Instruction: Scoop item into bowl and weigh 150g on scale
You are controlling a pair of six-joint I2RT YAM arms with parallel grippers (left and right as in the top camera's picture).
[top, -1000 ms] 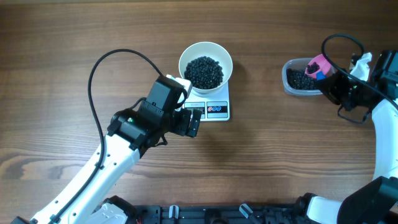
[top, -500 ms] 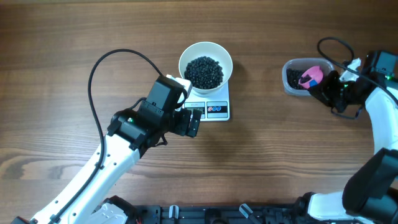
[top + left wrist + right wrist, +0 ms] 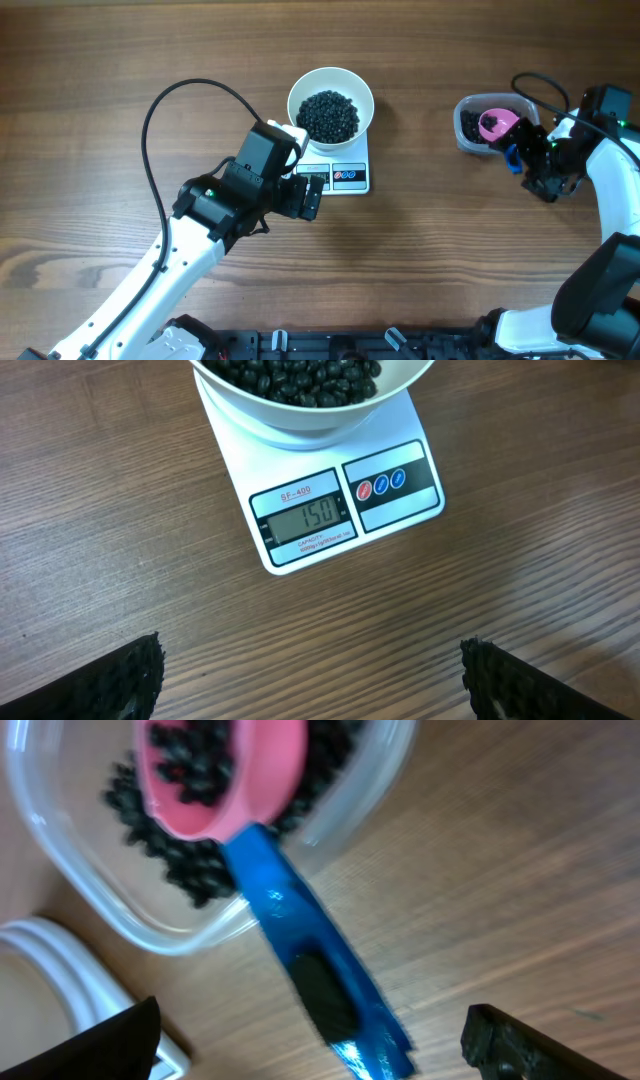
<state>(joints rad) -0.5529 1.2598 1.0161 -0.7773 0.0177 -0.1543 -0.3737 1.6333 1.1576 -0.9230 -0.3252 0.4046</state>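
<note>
On the scale sits the bowl of black beads, and the display reads 150. Target looks met, so I'd call this wrap-up, not scooping.

Right gripper: jaws wide apart, holding nothing. The pink scoop lies in the clear tub on the spare beads, with its blue handle sticking out over the rim between the jaws, touching neither.

Left gripper: fully open, empty, hovering over the desk just beside the scale's display edge.

Next move, if any: back both arms off without nudging the bowl or scale, since a bump could shift the reading. No more beads needed.

View notes:
- Only the left wrist makes the digits legible. From overhead the display is too small to read.
- Only the right wrist shows the clearance between handle and jaws.
- Overhead gives the layout: tub well apart from the scale.
</note>
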